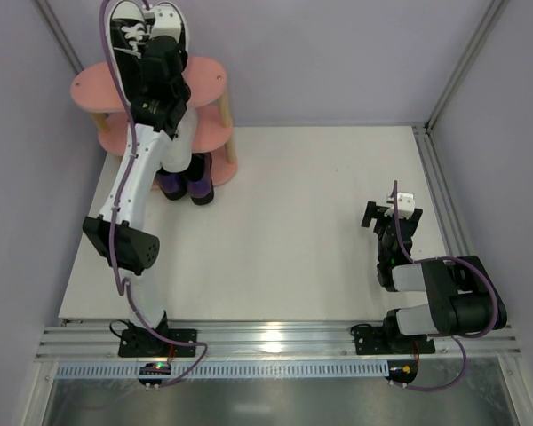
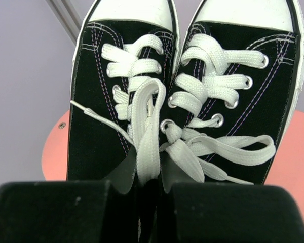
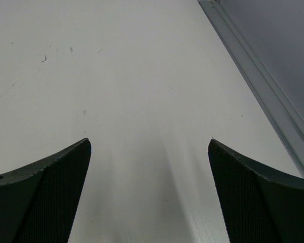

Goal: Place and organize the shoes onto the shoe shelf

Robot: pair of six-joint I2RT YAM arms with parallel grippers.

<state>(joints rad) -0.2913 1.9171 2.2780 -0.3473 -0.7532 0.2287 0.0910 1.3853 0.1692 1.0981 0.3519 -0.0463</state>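
Top external view: at the far left stands the small three-tier shoe shelf (image 1: 91,89) with pink oval boards and light wooden posts. The left arm reaches out over it, and the left gripper (image 1: 160,40) sits at the pair of black canvas sneakers with white laces and toe caps (image 1: 124,31), which lie over the top board. Dark purple-black glossy shoes (image 1: 188,188) show at the near foot of the shelf, toes toward the near side, partly hidden under the arm. Left wrist view: both black canvas sneakers (image 2: 228,91) lie side by side and touching, toes pointing away, with pink board visible to either side of them. The left gripper (image 2: 149,195) is nearly closed, its narrow gap filled by the inner collars of the pair and a loose white lace (image 2: 142,131), so it is gripping the sneakers. Whether the soles rest on the board cannot be told. Further right, the white table (image 1: 320,222) extends to the right arm, folded near its base. The right gripper (image 1: 389,213) hangs low over the table. Right wrist view: the right gripper (image 3: 149,144) has its dark fingers (image 3: 50,187) spread wide, holding nothing, with an aluminium rail (image 3: 253,76) at far right.
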